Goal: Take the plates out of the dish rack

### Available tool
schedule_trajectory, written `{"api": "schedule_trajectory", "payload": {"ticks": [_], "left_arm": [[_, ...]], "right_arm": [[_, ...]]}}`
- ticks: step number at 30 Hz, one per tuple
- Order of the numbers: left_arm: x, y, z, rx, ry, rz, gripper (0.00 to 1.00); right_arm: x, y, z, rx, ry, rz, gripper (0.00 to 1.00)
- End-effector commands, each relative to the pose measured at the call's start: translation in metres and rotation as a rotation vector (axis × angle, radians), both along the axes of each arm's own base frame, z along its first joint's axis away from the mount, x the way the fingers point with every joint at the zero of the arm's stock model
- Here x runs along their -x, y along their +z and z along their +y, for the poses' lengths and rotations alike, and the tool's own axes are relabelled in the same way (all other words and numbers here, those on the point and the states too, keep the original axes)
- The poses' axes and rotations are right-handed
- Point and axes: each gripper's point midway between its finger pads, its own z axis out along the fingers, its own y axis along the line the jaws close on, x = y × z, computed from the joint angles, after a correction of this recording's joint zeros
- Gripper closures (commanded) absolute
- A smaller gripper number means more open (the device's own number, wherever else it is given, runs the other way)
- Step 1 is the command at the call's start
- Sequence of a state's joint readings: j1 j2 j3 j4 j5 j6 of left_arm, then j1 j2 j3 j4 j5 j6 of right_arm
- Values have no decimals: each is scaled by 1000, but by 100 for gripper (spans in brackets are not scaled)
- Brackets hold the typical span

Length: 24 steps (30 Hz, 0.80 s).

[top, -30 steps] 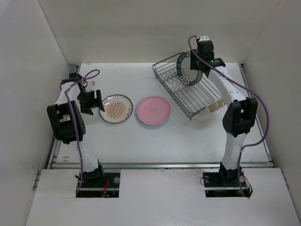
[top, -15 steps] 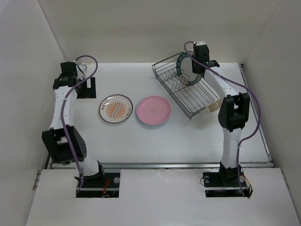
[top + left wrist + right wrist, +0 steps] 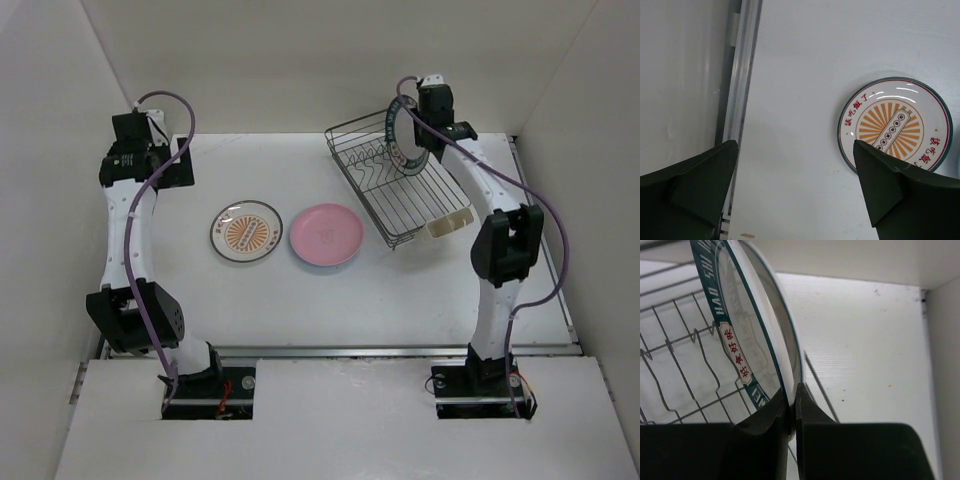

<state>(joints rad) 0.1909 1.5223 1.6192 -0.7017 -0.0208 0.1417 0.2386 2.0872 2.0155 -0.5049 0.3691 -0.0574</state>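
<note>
The right hand point(image 3: 792, 405) is clamped on the rim of the teal-ringed plate point(image 3: 747, 335), which stands upright in the dish rack point(image 3: 405, 210) at the far right of the bench point(image 3: 300, 290). It should be lifted straight up, without tilting, until it is free of the wire prongs. The plate is white and glossy, with red characters on the ring. The left hand point(image 3: 795, 190) is wide apart and empty, off to the side of the orange plate point(image 3: 895, 125).

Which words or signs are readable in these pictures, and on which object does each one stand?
"HAO SHI", white letters, then cut off: teal rim of the ringed plate.
"好食好味", red, seemingly: white label on that rim.
"該吃飯了", red, seemingly: orange plate, on two sides.
Marks on its centre strip: too small to read.
</note>
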Motion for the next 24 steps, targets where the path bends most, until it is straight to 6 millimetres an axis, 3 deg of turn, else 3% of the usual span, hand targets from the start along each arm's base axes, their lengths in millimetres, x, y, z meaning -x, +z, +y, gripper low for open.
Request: {"api": "schedule_trajectory", "payload": {"ticks": [1, 3, 5, 8, 11, 12, 13, 14, 16, 17, 18, 19, 20, 21, 24], "left_arm": [[7, 1, -14, 17, -54, 14, 0], [10, 2, -20, 9, -75, 18, 0], [13, -2, -35, 36, -162, 42, 0], [22, -2, -76, 129, -334, 61, 0], [29, 1, -114, 200, -477, 69, 0], [33, 2, -132, 249, -548, 67, 0], [35, 3, -142, 277, -582, 75, 0], [36, 1, -155, 302, -625, 83, 0], [40, 2, -175, 371, -690, 87, 0], [39, -2, -182, 386, -709, 101, 0], [42, -2, -191, 385, -736, 107, 0], [38, -6, -192, 357, -729, 114, 0], [38, -14, -193, 340, -725, 127, 0], [37, -18, -195, 325, -725, 129, 0], [35, -37, -198, 308, -722, 171, 0]], "right_arm": [[17, 154, -1, -41, -13, -370, 100], [31, 183, 6, -48, 9, -421, 100], [40, 199, 14, -68, 46, -448, 100], [58, 204, 39, -153, 144, -442, 100], [70, 183, 82, -300, 338, -355, 100], [75, 177, 100, -358, 400, -326, 100], [88, 162, 130, -414, 531, -262, 100], [94, 147, 146, -435, 592, -215, 100], [105, 138, 175, -494, 696, -191, 100], [119, 113, 202, -545, 798, -111, 100], [127, 105, 216, -578, 854, -77, 100], [134, 101, 231, -619, 910, -61, 100], [154, 96, 253, -665, 1019, -13, 100], [158, 80, 265, -679, 1052, 29, 100], [177, 67, 293, -727, 1148, 79, 100]]}}
